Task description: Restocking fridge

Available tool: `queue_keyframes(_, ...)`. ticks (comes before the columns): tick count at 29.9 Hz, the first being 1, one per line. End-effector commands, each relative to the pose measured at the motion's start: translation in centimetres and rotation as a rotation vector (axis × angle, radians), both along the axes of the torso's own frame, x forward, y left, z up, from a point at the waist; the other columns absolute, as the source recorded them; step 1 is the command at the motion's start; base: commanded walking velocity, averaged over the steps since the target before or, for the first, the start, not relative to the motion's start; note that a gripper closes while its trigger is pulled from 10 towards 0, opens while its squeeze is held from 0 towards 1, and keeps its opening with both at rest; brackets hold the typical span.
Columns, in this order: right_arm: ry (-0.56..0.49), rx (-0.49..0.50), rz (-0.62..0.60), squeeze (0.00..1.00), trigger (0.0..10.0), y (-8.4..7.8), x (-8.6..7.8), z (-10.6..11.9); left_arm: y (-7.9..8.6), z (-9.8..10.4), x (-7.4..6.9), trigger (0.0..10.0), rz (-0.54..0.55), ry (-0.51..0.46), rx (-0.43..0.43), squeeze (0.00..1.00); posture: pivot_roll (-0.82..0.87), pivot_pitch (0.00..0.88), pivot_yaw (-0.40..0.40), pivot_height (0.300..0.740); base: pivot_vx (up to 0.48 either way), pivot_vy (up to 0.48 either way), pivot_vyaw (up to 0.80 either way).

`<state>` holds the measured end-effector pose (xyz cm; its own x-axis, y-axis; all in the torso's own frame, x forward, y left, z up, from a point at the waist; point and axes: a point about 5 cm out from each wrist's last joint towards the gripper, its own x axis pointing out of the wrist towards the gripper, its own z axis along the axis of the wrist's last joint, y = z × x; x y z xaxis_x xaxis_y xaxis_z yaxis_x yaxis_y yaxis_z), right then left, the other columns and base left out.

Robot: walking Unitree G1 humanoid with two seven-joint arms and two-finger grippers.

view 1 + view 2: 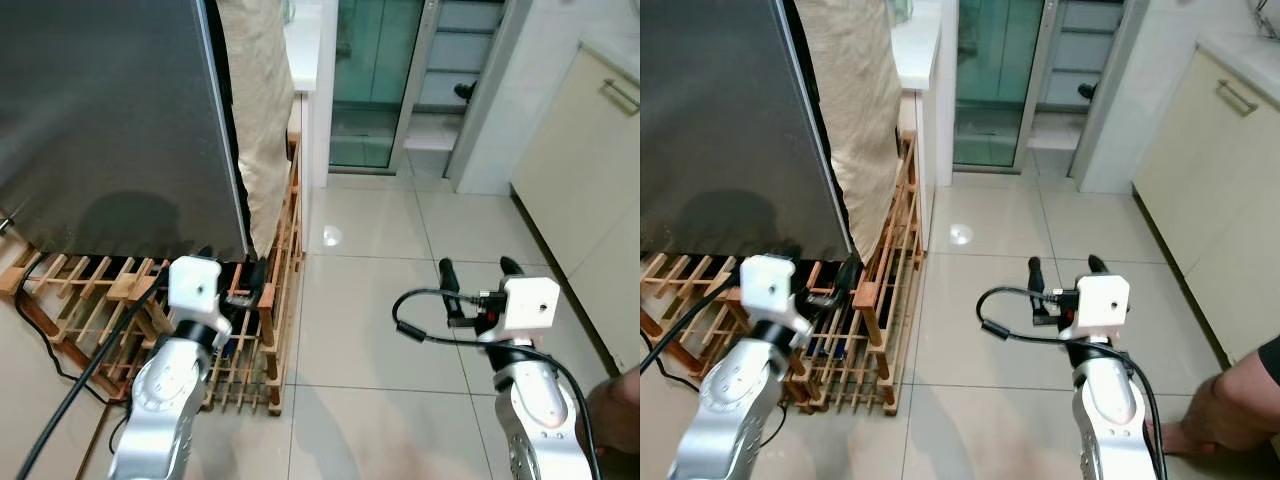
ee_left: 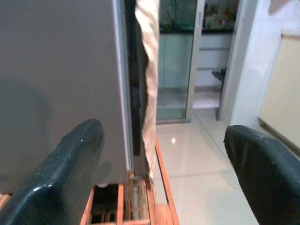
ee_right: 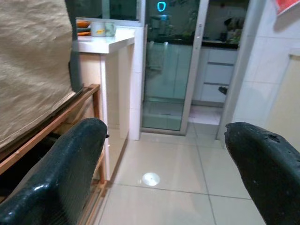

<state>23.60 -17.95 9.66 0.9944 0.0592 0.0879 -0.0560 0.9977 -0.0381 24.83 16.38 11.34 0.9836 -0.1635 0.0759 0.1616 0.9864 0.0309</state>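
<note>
Fridge point(image 1: 110, 120) top cut off; both hands, left hand point(image 2: 159, 173) and right hand point(image 1: 478, 268), spread, grasping nothing.

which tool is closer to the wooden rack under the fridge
Left. The left tool hangs right over the wooden rack; the right tool is out over the bare floor tiles, well off to its side.

Grey fridge, door shut.
The fridge point(image 1: 110, 120) stands upright at the room's left side, its flat dark-grey door closed and faintly reflective, a thin silver strip down its right edge. Its base sits on a low wooden slatted rack point(image 1: 262, 330), and a beige cloth point(image 1: 258, 110) hangs against its right side.
</note>
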Motion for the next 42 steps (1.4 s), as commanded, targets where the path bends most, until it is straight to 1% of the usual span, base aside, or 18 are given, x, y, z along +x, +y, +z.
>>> queue_keyframes(1, 0.0, 0.009, 0.0, 0.0, 10.0, 0.2, 0.1, 0.0, -0.2, 0.9, 0.3, 10.0, 0.023, -0.031, -0.022, 0.0, -0.09, 0.0, 0.005, 0.74, 0.0, 0.0, 0.0)
queue_keyframes(4, -0.013, 0.009, 0.01, 0.0, 10.0, 0.5, 0.7, 0.3, -1.1, 1.7, 1.0, 10.0, 0.016, -0.062, -0.039, 0.0, -0.09, 0.0, 0.004, 0.74, 0.0, 0.0, 0.0)
queue_keyframes(7, -0.019, 0.007, 0.01, 0.0, 10.0, 0.5, 1.0, 0.6, -1.4, 2.0, 1.0, 10.0, 0.004, -0.074, -0.051, 0.0, -0.1, 0.0, 0.005, 0.74, 0.0, 0.0, 0.0)
queue_keyframes(12, -0.018, 0.004, 0.006, 0.0, 10.0, 0.3, 1.1, 0.6, -1.4, 2.1, 0.9, 10.0, 0.005, -0.078, -0.066, 0.0, -0.1, 0.0, 0.009, 0.74, 0.313, 0.0, 0.0)
queue_keyframes(14, -0.017, 0.003, 0.005, 0.0, 10.0, 0.3, 1.2, 0.6, -1.5, 2.2, 1.0, 10.0, 0.007, -0.078, -0.07, 0.0, -0.1, 0.0, 0.009, 0.74, 0.401, 0.0, 0.0)
queue_keyframes(16, -0.014, -0.002, 0.01, 0.0, 10.0, 0.3, 1.4, 0.5, -1.7, 2.3, 1.5, 10.0, 0.019, -0.083, -0.077, 0.0, -0.1, 0.0, 0.008, 0.74, 0.396, 0.0, 0.0)
queue_keyframes(20, -0.014, -0.004, 0.012, 0.0, 10.0, 0.3, 1.6, 0.5, -1.6, 2.5, 1.7, 10.0, 0.042, -0.087, -0.085, 0.0, -0.1, 0.0, 0.007, 0.74, 0.448, 0.0, 0.0)
queue_keyframes(26, -0.014, -0.008, 0.012, 0.0, 10.0, 0.1, 1.9, 0.5, -1.5, 2.8, 1.8, 10.0, 0.062, -0.1, -0.091, 0.0, -0.1, 0.0, 0.008, 0.74, 0.426, 0.0, 0.0)
queue_keyframes(31, -0.014, -0.009, 0.019, 0.0, 10.0, 0.2, 1.9, 0.5, -0.8, 3.1, 2.2, 10.0, 0.12, -0.117, -0.081, 0.0, -0.1, 0.0, 0.004, 0.74, 0.0, 0.0, 0.0)
queue_keyframes(36, -0.013, -0.008, 0.025, 0.0, 10.0, 0.3, 1.9, 0.4, -0.8, 3.4, 2.2, 10.0, 0.13, -0.122, -0.078, 0.0, -0.1, 0.0, 0.003, 0.74, 0.0, 0.0, 0.0)
queue_keyframes(38, -0.009, -0.008, 0.028, 0.0, 10.0, 0.3, 1.9, 0.3, -0.8, 4.0, 2.5, 10.0, 0.143, -0.138, -0.086, 0.0, -0.1, 0.0, 0.002, 0.74, 0.0, 0.0, 0.0)
queue_keyframes(39, -0.009, -0.008, 0.028, 0.0, 10.0, 0.3, 1.9, 0.3, -0.8, 4.0, 2.5, 10.0, 0.143, -0.138, -0.086, 0.0, -0.1, 0.0, 0.002, 0.74, 0.0, 0.0, 0.0)
queue_keyframes(41, -0.007, -0.007, 0.031, 0.0, 10.0, 0.4, 1.9, 0.2, -1.3, 4.9, 3.1, 10.0, 0.117, -0.155, -0.091, 0.0, -0.1, 0.0, 0.001, 0.74, 0.0, 0.0, 0.0)
queue_keyframes(42, -0.007, -0.007, 0.031, 0.0, 10.0, 0.4, 1.9, 0.2, -1.3, 4.9, 3.1, 10.0, 0.117, -0.155, -0.091, 0.0, -0.1, 0.0, 0.001, 0.74, 0.0, 0.0, 0.0)
